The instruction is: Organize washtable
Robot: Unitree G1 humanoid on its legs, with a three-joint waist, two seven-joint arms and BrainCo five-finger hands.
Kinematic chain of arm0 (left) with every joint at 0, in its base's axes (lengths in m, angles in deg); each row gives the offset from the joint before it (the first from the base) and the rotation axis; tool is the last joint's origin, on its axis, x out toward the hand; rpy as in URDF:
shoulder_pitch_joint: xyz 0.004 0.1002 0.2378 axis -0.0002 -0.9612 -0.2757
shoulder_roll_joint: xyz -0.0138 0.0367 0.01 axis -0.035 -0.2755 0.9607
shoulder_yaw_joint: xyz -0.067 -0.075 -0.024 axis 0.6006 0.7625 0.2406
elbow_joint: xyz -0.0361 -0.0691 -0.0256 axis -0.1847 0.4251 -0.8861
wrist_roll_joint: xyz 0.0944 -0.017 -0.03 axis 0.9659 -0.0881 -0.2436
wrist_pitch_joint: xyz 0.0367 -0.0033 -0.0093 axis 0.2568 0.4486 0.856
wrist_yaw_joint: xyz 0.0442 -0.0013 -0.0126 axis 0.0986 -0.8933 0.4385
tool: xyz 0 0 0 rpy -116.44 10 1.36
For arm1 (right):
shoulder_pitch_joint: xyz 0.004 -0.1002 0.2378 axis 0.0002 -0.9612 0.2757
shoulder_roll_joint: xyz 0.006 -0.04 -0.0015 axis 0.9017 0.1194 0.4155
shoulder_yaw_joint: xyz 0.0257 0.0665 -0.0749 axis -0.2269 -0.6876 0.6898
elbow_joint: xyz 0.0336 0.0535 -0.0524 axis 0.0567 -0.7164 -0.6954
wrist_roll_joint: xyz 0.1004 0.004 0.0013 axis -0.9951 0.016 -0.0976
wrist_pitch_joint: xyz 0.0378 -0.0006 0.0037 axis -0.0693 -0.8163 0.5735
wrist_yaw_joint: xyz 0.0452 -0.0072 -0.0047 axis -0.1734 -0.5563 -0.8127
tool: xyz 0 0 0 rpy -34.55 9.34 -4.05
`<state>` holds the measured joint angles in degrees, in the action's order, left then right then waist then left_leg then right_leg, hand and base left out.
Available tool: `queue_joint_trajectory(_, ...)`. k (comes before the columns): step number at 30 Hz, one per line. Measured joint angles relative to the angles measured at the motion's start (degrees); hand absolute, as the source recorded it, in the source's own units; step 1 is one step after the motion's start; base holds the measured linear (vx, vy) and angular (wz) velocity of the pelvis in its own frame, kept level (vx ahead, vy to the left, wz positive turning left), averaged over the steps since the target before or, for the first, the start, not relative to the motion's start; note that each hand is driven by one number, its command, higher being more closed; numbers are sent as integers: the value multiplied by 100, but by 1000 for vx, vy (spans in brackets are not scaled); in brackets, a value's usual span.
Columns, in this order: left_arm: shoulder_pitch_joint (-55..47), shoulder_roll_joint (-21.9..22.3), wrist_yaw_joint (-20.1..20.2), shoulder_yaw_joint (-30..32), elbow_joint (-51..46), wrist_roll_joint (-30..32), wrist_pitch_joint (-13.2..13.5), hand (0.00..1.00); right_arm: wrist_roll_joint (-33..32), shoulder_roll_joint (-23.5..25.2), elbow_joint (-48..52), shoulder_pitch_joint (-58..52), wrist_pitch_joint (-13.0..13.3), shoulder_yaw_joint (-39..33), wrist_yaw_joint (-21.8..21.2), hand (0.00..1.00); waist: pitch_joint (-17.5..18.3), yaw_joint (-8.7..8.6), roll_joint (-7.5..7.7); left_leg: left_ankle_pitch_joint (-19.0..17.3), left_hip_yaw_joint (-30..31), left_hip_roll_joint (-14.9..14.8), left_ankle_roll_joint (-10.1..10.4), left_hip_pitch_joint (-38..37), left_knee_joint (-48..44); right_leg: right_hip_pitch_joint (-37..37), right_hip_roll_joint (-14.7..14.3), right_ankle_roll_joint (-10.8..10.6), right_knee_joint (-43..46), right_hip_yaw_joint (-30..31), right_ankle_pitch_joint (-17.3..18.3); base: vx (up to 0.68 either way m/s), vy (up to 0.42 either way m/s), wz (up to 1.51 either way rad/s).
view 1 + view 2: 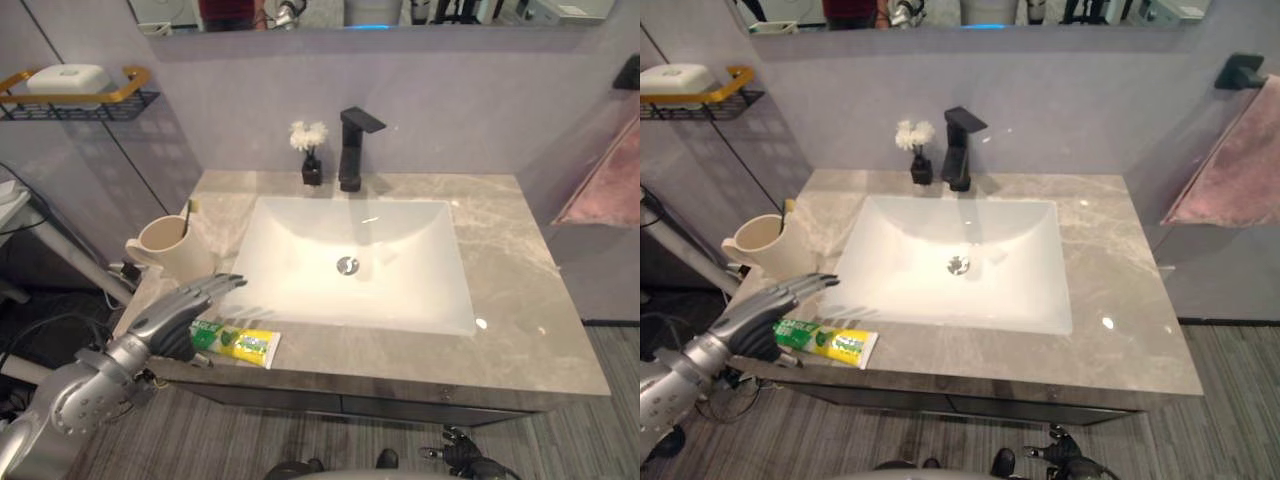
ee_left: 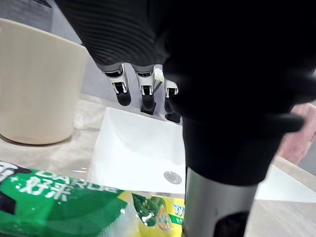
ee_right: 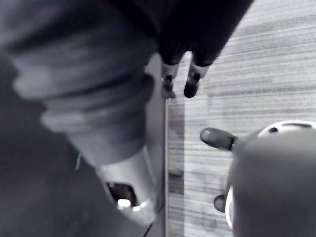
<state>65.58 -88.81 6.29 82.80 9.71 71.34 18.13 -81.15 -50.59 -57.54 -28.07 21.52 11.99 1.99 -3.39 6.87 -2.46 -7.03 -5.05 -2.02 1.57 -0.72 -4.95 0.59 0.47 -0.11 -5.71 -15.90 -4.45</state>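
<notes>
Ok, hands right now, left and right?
Left hand: open, fingers straight over the toothpaste tube.
Right hand: open, empty, hanging low by the floor.

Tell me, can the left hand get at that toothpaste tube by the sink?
Probably yes. The left hand, fingers straight, is right over the green end of the toothpaste tube at the counter's front edge, with nothing between them. The cup stands farther back, out of the way.

a bathroom: white sink (image 1: 300,300), black faucet (image 1: 352,148), mirror (image 1: 400,12), pink towel (image 1: 1230,165)
</notes>
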Motion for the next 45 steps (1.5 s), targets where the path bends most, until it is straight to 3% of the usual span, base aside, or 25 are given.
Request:
queue_joint_trajectory(9,-1,-130,411,-306,50,0,79,0,-2,-25,6,-5,-2,22,-14,0,-5,-23,-47,4,-3,14,-5,-106,103,5,7,-26,-21,12,-17,-2,2,-1)
queue_joint_trajectory(13,-2,-138,595,-465,219,-2,82,0,-2,-105,6,62,-4,119,-23,0,-19,-143,-148,4,-19,24,-6,-104,126,-18,15,-35,-22,25,-22,2,3,-1)
queue_joint_trajectory(19,-1,-149,703,-530,217,-7,82,0,-3,-172,13,83,-14,117,-45,0,10,-150,-265,6,-178,23,-8,-140,205,-91,6,-55,-22,180,-36,18,11,-14)
queue_joint_trajectory(35,-14,-135,698,-627,416,179,33,0,-16,-232,14,99,-23,103,-138,0,-49,-158,-361,5,-271,23,-6,-205,306,-106,-3,-64,-25,244,-32,5,2,-3)
queue_joint_trajectory(45,-68,143,682,-565,508,401,-51,0,-13,-232,23,102,-47,43,-170,0,-72,-152,-356,8,-288,24,-8,-187,398,-183,-12,-86,-24,240,-17,0,0,0)
